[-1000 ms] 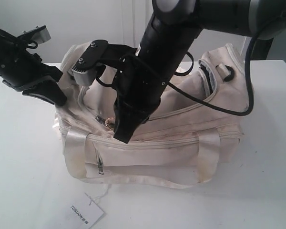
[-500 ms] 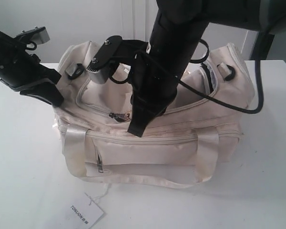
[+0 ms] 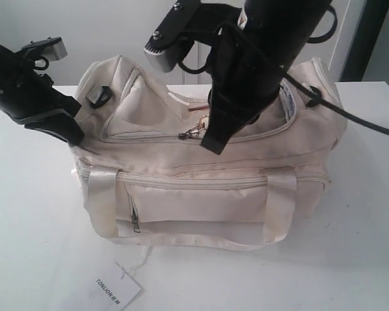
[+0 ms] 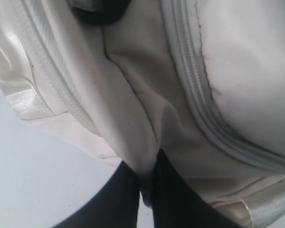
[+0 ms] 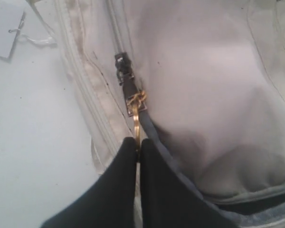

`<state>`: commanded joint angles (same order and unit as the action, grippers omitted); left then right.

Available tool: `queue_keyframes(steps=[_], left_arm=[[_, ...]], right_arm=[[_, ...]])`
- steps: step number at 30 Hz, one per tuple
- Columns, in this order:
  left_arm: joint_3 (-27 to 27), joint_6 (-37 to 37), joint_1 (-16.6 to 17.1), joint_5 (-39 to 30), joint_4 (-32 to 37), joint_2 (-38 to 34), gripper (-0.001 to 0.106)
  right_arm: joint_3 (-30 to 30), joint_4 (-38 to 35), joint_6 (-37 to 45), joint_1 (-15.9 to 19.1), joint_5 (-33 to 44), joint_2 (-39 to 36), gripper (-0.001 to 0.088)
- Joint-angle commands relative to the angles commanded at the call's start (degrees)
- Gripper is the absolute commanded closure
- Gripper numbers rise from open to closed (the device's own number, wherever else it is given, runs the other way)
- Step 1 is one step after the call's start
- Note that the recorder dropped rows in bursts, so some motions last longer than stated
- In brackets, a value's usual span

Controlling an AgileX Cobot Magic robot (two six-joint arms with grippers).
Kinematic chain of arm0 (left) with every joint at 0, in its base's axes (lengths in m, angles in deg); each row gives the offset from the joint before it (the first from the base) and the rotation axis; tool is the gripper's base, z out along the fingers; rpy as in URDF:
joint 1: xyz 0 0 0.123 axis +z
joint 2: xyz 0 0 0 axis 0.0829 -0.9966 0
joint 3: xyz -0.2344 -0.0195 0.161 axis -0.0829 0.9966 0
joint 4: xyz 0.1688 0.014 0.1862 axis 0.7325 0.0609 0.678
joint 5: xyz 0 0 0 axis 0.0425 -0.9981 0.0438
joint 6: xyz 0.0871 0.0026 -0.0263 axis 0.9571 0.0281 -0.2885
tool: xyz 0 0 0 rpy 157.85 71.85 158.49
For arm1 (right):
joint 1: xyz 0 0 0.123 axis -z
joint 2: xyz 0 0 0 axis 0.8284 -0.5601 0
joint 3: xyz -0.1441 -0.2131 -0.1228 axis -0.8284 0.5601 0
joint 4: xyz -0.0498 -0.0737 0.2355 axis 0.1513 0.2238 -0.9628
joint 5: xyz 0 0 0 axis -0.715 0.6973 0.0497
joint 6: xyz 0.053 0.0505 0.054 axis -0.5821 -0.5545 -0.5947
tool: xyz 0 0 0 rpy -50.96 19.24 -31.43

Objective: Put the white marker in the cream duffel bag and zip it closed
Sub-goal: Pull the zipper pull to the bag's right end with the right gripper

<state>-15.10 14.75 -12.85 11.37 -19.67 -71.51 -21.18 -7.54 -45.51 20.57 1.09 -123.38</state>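
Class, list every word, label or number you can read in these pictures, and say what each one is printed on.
"TONIJON": on the white paper tag lying in front of the cream duffel bag.
Smaller characters beside it on the tag: too small to read.
Right wrist view: the tag's corner shows letters cut off by the picture's edge; not readable.
On the bag itself: no writing visible.

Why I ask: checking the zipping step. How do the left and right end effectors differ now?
The left end effector pinches a fabric fold of the cream duffel bag; the right end effector pinches the gold keychain on the top zip. The left sits at the bag's end, the right over its middle. Both are shut and black-fingered.
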Motion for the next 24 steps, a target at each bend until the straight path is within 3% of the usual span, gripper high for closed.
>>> queue_keyframes(steps=[12, 24], left_arm=[[0.00, 0.00, 0.00, 0.11, 0.01, 0.00, 0.105], [0.00, 0.00, 0.00, 0.11, 0.01, 0.00, 0.105]], right_arm=[[0.00, -0.50, -3.55, 7.87, 0.00, 0.00, 0.0868], [0.00, -1.37, -7.18, 12.56, 0.00, 0.00, 0.0868]])
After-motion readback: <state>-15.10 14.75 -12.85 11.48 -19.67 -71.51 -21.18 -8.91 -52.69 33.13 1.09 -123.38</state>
